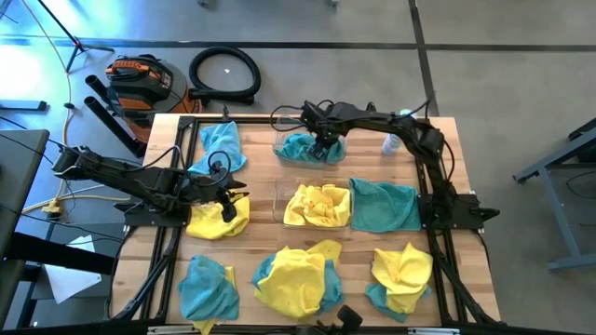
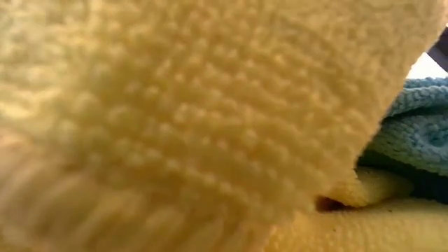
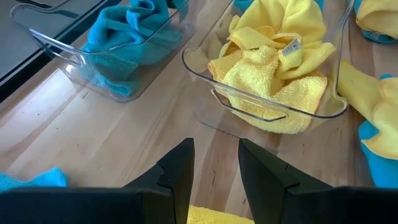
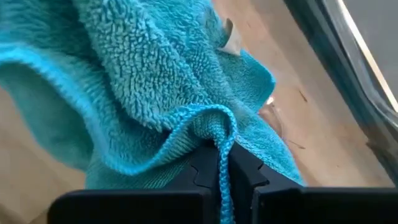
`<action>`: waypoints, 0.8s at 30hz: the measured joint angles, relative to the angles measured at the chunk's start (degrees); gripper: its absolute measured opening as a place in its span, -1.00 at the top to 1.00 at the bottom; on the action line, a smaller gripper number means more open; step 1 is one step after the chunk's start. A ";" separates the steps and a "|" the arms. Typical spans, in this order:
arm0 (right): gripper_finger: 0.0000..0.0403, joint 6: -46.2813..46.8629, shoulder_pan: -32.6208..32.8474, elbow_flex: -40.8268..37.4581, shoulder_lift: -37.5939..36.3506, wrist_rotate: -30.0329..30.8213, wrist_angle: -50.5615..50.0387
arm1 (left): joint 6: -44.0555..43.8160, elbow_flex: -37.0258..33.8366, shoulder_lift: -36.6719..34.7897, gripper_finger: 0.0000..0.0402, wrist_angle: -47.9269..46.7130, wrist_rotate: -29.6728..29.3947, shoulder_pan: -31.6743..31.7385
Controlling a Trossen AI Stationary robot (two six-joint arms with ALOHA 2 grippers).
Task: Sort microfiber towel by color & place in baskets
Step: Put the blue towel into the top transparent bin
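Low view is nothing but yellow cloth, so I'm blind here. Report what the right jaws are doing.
Observer: The right jaws are shut on a teal towel, above the far basket.
Operator: Now give me the left side.
Observer: The left jaws stand open above a loose yellow towel, left of both baskets.
Operator: State what's in the near basket.
Observer: The near basket holds only yellow towels.
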 joint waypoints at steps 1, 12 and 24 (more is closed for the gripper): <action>0.92 0.50 -0.04 0.00 0.45 0.06 0.33 | 0.00 0.00 0.00 0.43 0.00 0.00 0.00; 0.43 2.73 -0.39 0.04 3.73 -2.22 0.03 | -0.10 0.00 0.00 0.43 -0.11 -0.02 0.00; 0.15 2.73 -0.15 0.20 -6.85 -1.02 -2.03 | -0.08 0.00 0.00 0.43 -0.17 -0.02 0.00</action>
